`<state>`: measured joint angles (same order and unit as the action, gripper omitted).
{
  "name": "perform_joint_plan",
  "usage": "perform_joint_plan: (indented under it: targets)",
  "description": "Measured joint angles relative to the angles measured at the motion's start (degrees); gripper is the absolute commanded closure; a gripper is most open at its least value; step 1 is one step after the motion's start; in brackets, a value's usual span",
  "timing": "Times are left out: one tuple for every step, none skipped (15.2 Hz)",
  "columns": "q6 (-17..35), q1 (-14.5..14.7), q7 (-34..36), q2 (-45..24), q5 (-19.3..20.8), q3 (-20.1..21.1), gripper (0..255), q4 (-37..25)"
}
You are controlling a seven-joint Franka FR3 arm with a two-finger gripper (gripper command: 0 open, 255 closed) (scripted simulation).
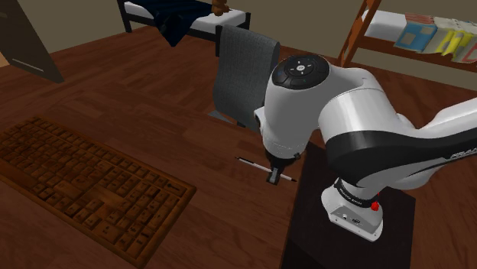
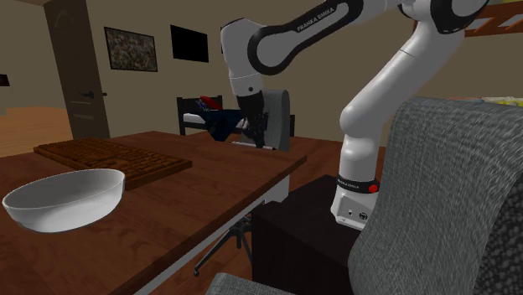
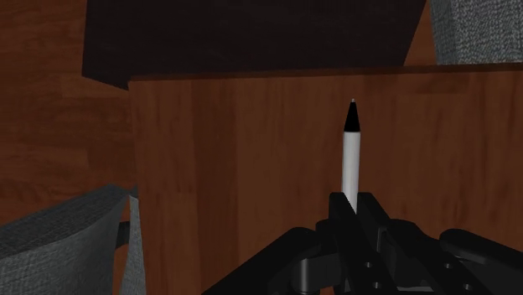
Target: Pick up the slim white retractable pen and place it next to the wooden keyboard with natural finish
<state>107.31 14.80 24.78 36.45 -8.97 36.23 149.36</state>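
The room has a wooden floor, a bed [image 1: 200, 25] at the back and a shelf [image 1: 428, 34] of books at the shoulder view's upper right. A dark wooden desk [image 1: 153, 122] stands in front of a grey chair [image 1: 244, 72]. The keyboard [image 1: 84, 187] lies on the desk at the shoulder view's left, and in the second exterior view a white bowl [image 2: 63, 199] sits on the near end of the desk, just beside the keyboard.

The gripper [image 1: 273, 174] points down over the desk's corner near the dark stand [image 1: 344, 237]. Its fingers are clamped on the pen [image 1: 252, 163], a slim white one with a black tip. The pen lies level, low over the desk, well apart from the keyboard; whether it touches the wood I cannot tell. In the wrist view the pen [image 3: 352, 163] sticks out from between the closed fingers [image 3: 339, 219], tip toward the desk's edge.
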Motion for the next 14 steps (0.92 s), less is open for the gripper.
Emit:
perform_joint_plan:
  targets:
    - [-0.9,0.0,-0.2,0.4,0.1,-0.3,255,-0.6]
    - [-1.9,0.1,-0.4,0.7,0.2,-0.7,255,-1.2]
    - [-2.8,0.1,-0.6,1.1,0.3,-1.0,255,-1.8]
    - [-3.5,0.1,-0.7,1.3,0.4,-1.2,255,-2.3]
    - [-4.3,0.1,-0.8,1.4,0.5,-1.4,255,-2.9]
    - [-4.9,0.1,-0.9,1.7,0.6,-1.6,255,-3.3]
    - [-4.8,-0.6,-1.1,0.7,1.1,-1.6,255,-4.2]
    - [-4.2,-1.7,-1.3,-1.0,2.0,-1.6,255,-5.3]
    - [-3.3,-2.7,-1.5,-2.7,2.9,-1.5,255,-6.2]
    - [-2.9,-4.0,-1.7,-4.9,4.0,-1.4,255,-7.9]
    - [-2.2,-5.1,-2.1,-6.3,5.0,-1.6,255,-8.7]
    - [-1.7,-6.3,-2.3,-8.3,6.2,-1.6,255,-10.1]
    - [-1.3,-7.5,-2.0,-10.8,7.5,-1.3,255,-12.1]
    - [-0.8,-8.7,-2.2,-12.9,8.8,-1.3,255,-13.7]
